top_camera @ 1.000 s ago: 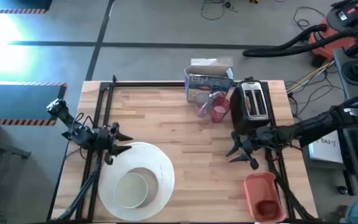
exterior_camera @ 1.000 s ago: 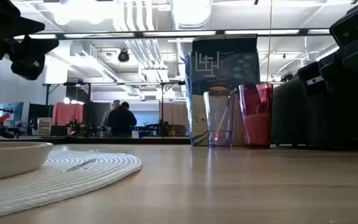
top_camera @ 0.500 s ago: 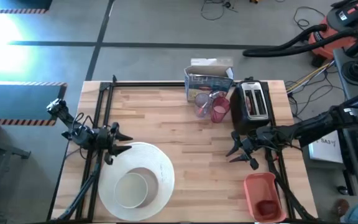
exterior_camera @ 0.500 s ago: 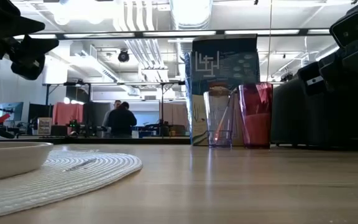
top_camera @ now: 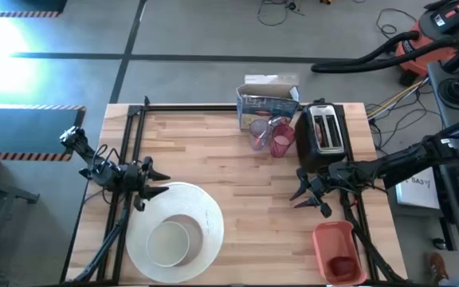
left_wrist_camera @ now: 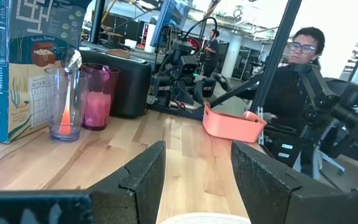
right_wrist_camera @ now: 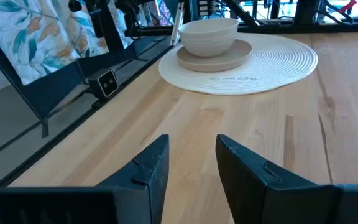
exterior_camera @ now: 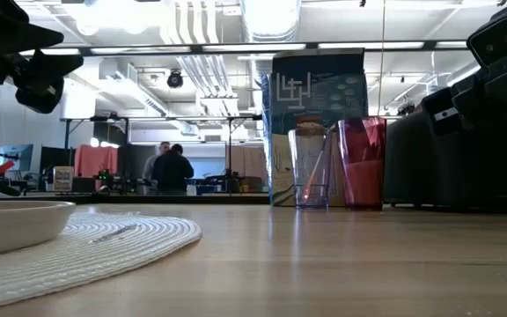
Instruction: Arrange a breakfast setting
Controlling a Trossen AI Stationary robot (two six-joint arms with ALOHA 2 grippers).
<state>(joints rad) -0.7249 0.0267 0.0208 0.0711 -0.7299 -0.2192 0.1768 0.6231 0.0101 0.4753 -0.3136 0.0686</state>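
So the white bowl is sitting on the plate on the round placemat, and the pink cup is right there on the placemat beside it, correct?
Not quite. The white bowl does sit on the plate on the round placemat, but the pink cup is not on the placemat. The high view shows it at the far edge of the table, between a clear cup and the black toaster.

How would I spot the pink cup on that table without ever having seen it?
Find the black toaster at the table's far edge. Right beside it stand two cups; the pink cup is the one nearer the toaster, tinted red-pink, while its neighbour is clear with a spoon inside.
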